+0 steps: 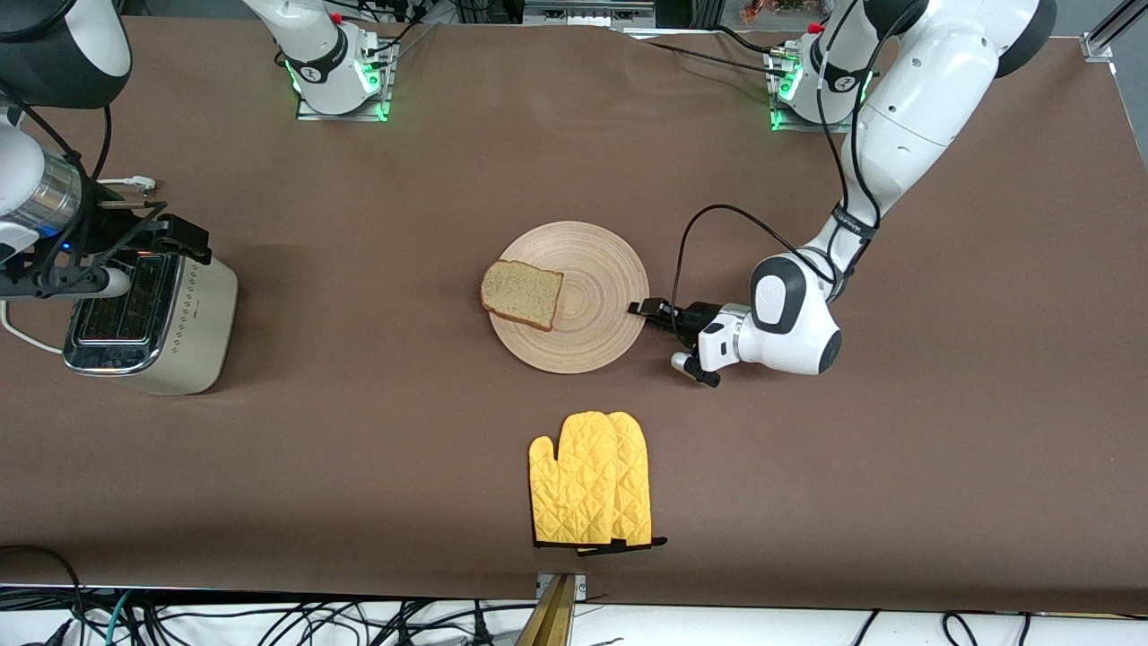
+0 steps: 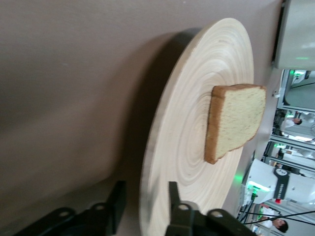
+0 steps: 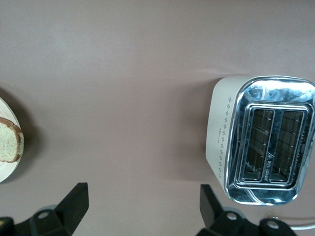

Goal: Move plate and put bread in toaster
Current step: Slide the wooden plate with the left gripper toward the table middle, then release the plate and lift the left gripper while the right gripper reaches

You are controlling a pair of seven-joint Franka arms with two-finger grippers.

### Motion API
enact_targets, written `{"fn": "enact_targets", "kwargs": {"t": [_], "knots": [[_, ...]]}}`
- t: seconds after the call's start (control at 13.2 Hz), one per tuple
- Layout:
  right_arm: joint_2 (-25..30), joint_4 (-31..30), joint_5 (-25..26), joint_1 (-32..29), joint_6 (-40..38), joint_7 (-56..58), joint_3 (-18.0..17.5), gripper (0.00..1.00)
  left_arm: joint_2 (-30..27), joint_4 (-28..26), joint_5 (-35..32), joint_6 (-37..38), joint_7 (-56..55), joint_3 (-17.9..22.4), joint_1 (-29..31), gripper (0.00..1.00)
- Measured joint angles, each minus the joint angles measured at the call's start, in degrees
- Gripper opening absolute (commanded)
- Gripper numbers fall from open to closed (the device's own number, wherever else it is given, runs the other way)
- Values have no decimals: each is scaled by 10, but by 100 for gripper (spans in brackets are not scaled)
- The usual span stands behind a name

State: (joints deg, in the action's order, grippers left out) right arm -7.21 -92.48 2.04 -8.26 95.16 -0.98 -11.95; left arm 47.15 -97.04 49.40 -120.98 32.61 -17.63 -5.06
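Near the middle of the brown table (image 1: 359, 449), the front view shows the plate (image 1: 596, 327) lying flat, with the bread (image 1: 522, 293) resting on the part of it toward the right arm's end, the slice's crust just overhanging the rim. At the plate's edge toward the left arm's end, the left gripper (image 1: 639, 308) sits low with its fingers at the rim. Close to the table's edge at the right arm's end stands the toaster (image 1: 170, 327), chrome top up, and the right gripper (image 1: 184, 238) hangs over it (the white cord (image 1: 22, 334) trails off by the toaster's base). A yellow oven mitt (image 1: 592, 480) lies nearer the front camera than the plate, close to the table's front edge. From the left wrist view, the left gripper (image 2: 143, 206) has its two fingers (image 2: 117, 202) spread with the plate (image 2: 177, 147) rim between them, one on each face of the rim, and the bread (image 2: 235, 120) lies on the plate. From the right wrist view, the right gripper (image 3: 143, 204) is spread wide and holds nothing, above bare table beside the toaster (image 3: 221, 128), whose two slots are empty; the bread (image 3: 10, 140) and a sliver of the plate (image 3: 4, 169) show at the picture's border.
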Motion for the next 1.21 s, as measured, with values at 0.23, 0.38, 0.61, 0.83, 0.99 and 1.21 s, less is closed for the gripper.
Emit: {"fn": "enact_targets", "kwargs": {"t": [0.23,0.38,0.61,0.83,0.99,1.21], "knots": [[-20,0,0,3,2,0,-3,100,-18,9,-96,9,-1,3,20,100],[-39,-1,0,6,1,3,-5,100,-64,20,-210,33,-3,3,50,100],[-48,0,-24,28,1,5,-7,100,-156,28,-410,56,-6,3,67,100],[-67,-3,-119,47,1,3,-8,100,-214,28,-520,60,1,7,75,100],[-101,-5,-164,53,14,3,-8,100,-246,35,-596,102,20,7,87,100],[-155,-13,-213,79,68,3,-8,100,-281,102,-612,250,28,7,89,100]]}}
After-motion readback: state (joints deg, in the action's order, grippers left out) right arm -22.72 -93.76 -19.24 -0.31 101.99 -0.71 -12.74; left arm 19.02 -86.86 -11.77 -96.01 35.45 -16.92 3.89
